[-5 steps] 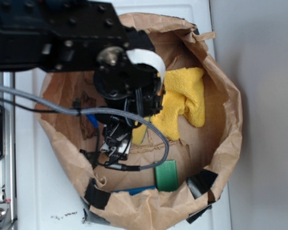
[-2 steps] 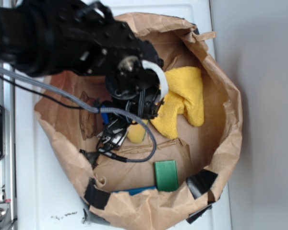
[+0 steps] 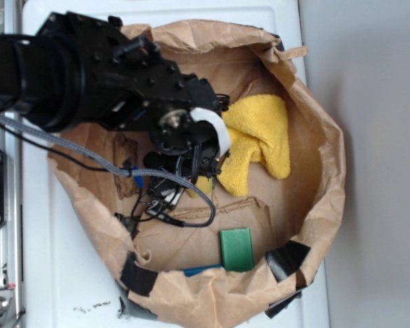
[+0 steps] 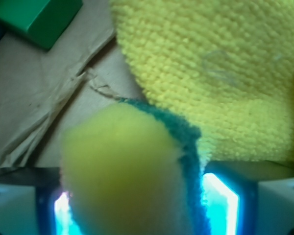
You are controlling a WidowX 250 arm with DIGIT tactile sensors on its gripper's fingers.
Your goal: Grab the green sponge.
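Now green sponge (image 4: 132,171) pinched inside gripper (image 4: 137,205), beside yellow cloth (image 4: 210,73).

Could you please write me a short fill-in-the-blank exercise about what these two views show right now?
1. The sponge between the gripper fingers has a yellow body and a dark ____ scouring face.
2. The terry cloth beside it is ____ in colour.
3. Everything lies inside a crumpled brown ____ bag.
4. The small block lying apart from the sponge is ____.

Missing words: green; yellow; paper; green
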